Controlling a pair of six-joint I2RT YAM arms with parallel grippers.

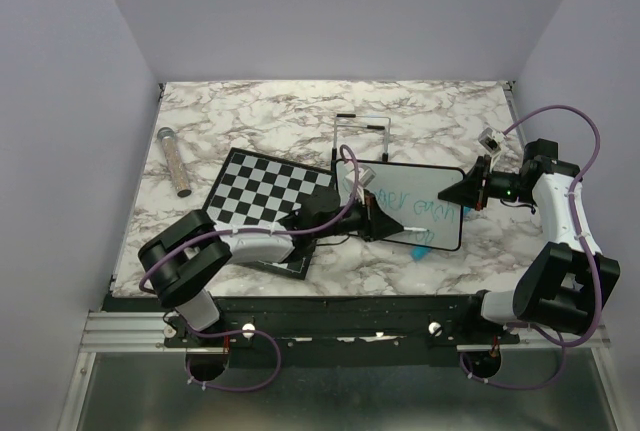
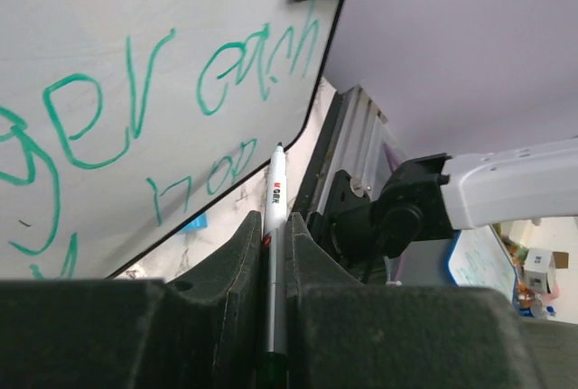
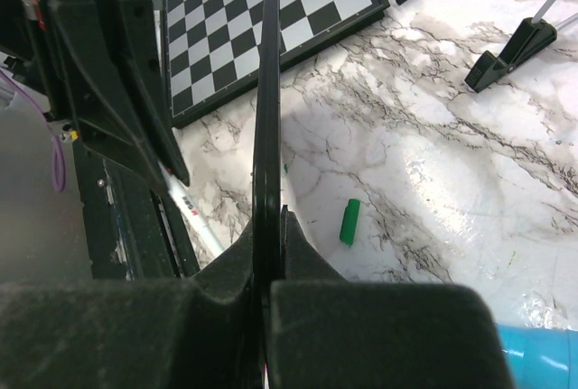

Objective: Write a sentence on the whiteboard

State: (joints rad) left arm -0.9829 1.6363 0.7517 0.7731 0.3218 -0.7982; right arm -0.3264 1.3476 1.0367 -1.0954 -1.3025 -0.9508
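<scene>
The whiteboard (image 1: pixel 415 206) is propped at a tilt in the middle of the table, and my right gripper (image 1: pixel 470 189) is shut on its right edge. In the right wrist view the board's black frame (image 3: pixel 268 91) runs edge-on between the closed jaws (image 3: pixel 271 226). The sentence (image 2: pixel 135 91) is teal-green lettering in two lines on the board's face (image 2: pixel 135 10). My left gripper (image 2: pixel 274 236) is shut on a white marker (image 2: pixel 275 199). Its tip sits by the board's lower part, near the second line; whether it touches I cannot tell.
A checkered chessboard (image 1: pixel 265 191) lies left of the whiteboard, under my left arm. A wire stand (image 1: pixel 362 136) is behind the board. A clear tube (image 1: pixel 174 161) lies at far left. A green marker cap (image 3: pixel 349 221) rests on the marble beneath the board.
</scene>
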